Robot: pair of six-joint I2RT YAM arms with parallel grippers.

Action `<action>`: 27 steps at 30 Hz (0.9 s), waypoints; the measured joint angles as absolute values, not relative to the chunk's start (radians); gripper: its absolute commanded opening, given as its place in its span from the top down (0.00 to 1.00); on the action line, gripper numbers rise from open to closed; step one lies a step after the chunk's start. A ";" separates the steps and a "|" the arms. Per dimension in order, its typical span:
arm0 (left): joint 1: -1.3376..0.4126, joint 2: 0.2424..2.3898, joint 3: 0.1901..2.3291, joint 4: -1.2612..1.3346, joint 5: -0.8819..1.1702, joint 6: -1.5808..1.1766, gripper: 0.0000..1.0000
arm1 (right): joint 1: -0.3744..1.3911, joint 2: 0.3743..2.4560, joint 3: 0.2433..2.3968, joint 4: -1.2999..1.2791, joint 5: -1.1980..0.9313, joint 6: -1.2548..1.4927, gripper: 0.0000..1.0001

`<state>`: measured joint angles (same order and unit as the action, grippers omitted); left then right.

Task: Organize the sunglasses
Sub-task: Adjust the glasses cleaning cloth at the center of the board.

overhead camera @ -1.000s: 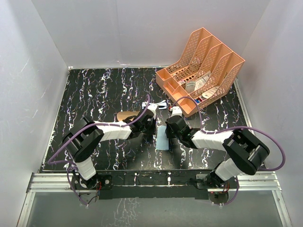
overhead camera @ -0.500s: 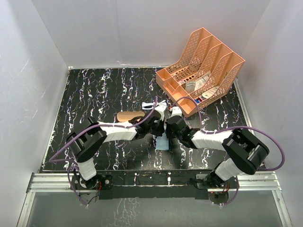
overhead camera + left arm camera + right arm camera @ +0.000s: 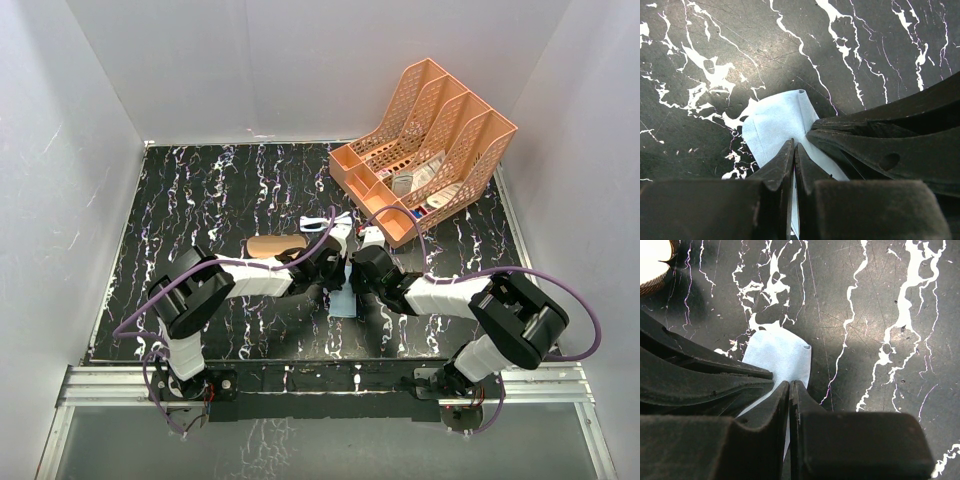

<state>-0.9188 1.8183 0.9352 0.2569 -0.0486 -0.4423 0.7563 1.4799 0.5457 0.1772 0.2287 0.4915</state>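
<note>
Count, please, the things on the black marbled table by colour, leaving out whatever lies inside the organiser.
Light blue oblong cloth: 1
Brown oblong case: 1
White-framed sunglasses: 1
Orange plastic file organiser: 1
Total: 4

Top external: high behind the arm bases, facing down over the whole table (image 3: 200, 190). Left wrist: close, low, facing out past left fingers (image 3: 780, 165). Right wrist: likewise past right fingers (image 3: 776, 402). Shared by all three: blue cloth (image 3: 775, 125) at both fingertips.
</note>
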 measured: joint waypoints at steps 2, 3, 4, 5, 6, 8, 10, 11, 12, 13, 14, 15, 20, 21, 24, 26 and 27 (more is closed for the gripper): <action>-0.919 1.818 0.935 0.255 -0.058 -0.443 1.00 | 0.756 1.480 0.546 0.177 0.229 0.492 0.96; -0.919 1.818 0.936 0.253 -0.064 -0.443 1.00 | 0.756 1.480 0.546 0.177 0.229 0.492 0.96; -0.920 1.818 0.937 0.252 -0.070 -0.443 1.00 | 0.756 1.480 0.546 0.177 0.229 0.492 0.96; -0.921 1.818 0.937 0.249 -0.076 -0.444 1.00 | 0.756 1.480 0.546 0.177 0.229 0.492 0.96; -0.922 1.818 0.938 0.248 -0.081 -0.445 1.00 | 0.756 1.480 0.546 0.177 0.229 0.492 0.96; -0.925 1.818 0.939 0.244 -0.098 -0.446 1.00 | 0.756 1.480 0.545 0.179 0.229 0.492 0.96; -0.926 1.818 0.941 0.238 -0.117 -0.446 1.00 | 0.756 1.480 0.542 0.184 0.229 0.492 0.96; -0.926 1.818 0.942 0.236 -0.125 -0.446 1.00 | 0.756 1.480 0.542 0.185 0.229 0.492 0.96; -0.926 1.818 0.942 0.233 -0.134 -0.446 1.00 | 0.756 1.480 0.542 0.185 0.229 0.492 0.96; -0.926 1.818 0.943 0.231 -0.142 -0.447 1.00 | 0.756 1.480 0.542 0.185 0.229 0.492 0.96; -0.926 1.818 0.943 0.230 -0.149 -0.447 1.00 | 0.756 1.480 0.542 0.185 0.229 0.492 0.96; -0.926 1.818 0.943 0.230 -0.154 -0.447 1.00 | 0.756 1.480 0.542 0.185 0.229 0.492 0.96; -0.926 1.818 0.943 0.230 -0.159 -0.450 1.00 | 0.756 1.480 0.542 0.185 0.229 0.492 0.96; -0.926 1.818 0.943 0.230 -0.159 -0.450 1.00 | 0.756 1.480 0.542 0.185 0.229 0.492 0.96; -0.926 1.818 0.944 0.229 -0.158 -0.449 1.00 | 0.756 1.480 0.542 0.185 0.229 0.491 0.96; -0.926 1.818 0.945 0.226 -0.157 -0.449 1.00 | 0.756 1.480 0.542 0.185 0.229 0.491 0.96; -0.926 1.818 0.948 0.221 -0.157 -0.449 1.00 | 0.756 1.480 0.542 0.185 0.229 0.491 0.96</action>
